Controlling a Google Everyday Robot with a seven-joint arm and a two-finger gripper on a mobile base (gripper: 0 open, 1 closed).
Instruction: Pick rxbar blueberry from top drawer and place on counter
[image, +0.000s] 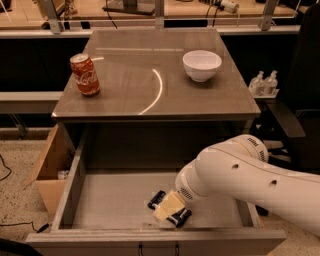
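Grey top drawer — pincer over rxbar blueberry (near its front)

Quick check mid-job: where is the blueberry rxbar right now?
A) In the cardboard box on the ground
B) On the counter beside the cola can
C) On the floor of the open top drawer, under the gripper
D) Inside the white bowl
C: the rxbar blueberry lies on the floor of the top drawer with the gripper down over it, while the counter carries the cola can and the white bowl.
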